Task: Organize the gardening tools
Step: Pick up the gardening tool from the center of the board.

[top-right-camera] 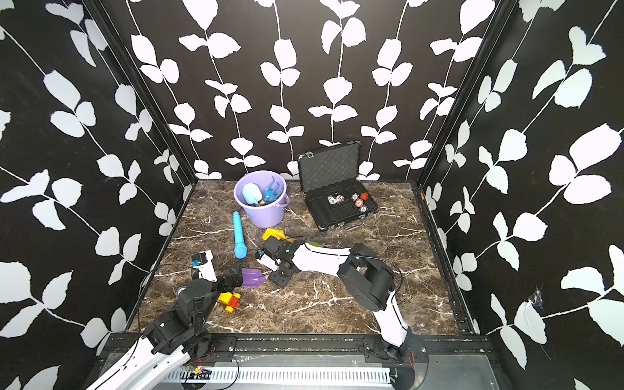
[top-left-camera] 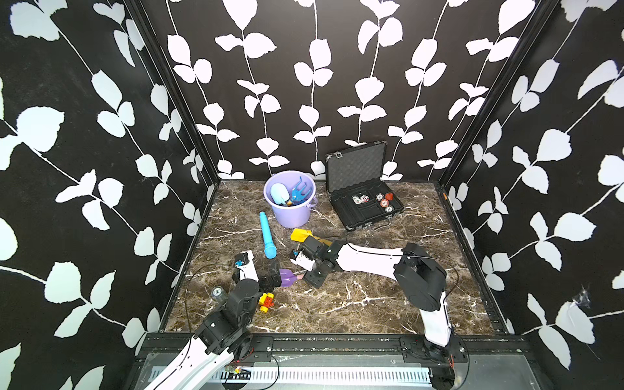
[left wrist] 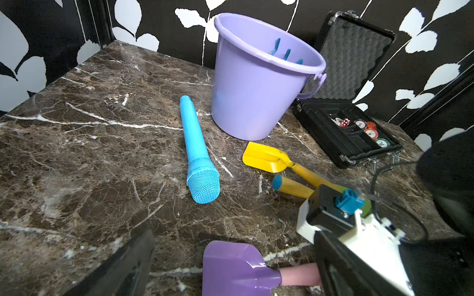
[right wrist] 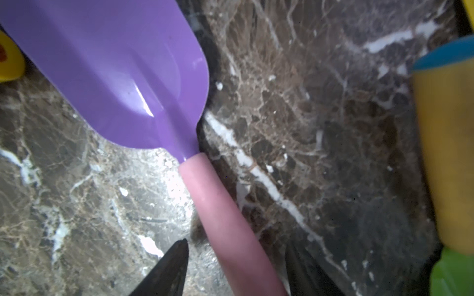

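Straddling the pink handle (right wrist: 225, 217) of the purple spade (right wrist: 115, 64), the right gripper (right wrist: 237, 243) had its jaws parted. One fingertip (right wrist: 174, 261) stood clear of the handle with marble showing between them, so nothing was clamped. The spade lay flat on the marble table (top-left-camera: 371, 304) toward the front. Its blade pointed at the left gripper (top-left-camera: 274, 274), which stood spread wide and empty just beside the blade's tip.

Behind the right wrist lay a yellow spade (left wrist: 264, 157) and a green tool (right wrist: 451, 274) with a blue-capped yellow handle (its blade mostly hidden by the arm). At the back, the lilac bucket (top-left-camera: 290, 216) held a blue fork (top-left-camera: 300, 192) and a pale scoop (top-left-camera: 279, 194). A blue toy microphone (top-left-camera: 266, 236) lay just beside the bucket, and a yellow-and-red toy car (top-left-camera: 266, 300) lay near the left arm. An open black case (top-left-camera: 354, 169) of chips sat to the bucket's right.
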Controlling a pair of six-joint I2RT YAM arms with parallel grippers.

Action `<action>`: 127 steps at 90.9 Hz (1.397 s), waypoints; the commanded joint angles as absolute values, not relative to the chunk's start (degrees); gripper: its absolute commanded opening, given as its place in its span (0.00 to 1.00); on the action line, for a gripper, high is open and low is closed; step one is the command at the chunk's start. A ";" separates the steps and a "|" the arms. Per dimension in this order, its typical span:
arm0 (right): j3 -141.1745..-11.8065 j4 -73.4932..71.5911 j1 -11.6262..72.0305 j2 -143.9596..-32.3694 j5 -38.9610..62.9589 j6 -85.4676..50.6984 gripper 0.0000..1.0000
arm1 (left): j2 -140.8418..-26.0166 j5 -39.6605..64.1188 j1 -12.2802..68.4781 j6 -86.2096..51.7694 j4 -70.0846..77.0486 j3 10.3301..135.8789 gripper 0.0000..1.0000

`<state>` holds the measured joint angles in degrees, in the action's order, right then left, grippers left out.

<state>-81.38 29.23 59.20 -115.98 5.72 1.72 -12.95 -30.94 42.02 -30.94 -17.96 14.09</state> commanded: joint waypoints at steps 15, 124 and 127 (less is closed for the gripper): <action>-80.24 30.63 60.82 -115.71 1.87 0.79 0.45 | -12.99 -31.82 42.19 -31.60 -18.24 13.12 0.99; -59.75 13.00 61.97 -99.37 -11.53 -9.48 0.00 | -22.49 -25.69 42.19 -31.63 -13.34 17.24 0.99; -59.29 12.52 61.97 -98.80 -12.09 -9.75 0.00 | -23.68 -25.18 42.19 -31.47 -13.01 17.83 0.99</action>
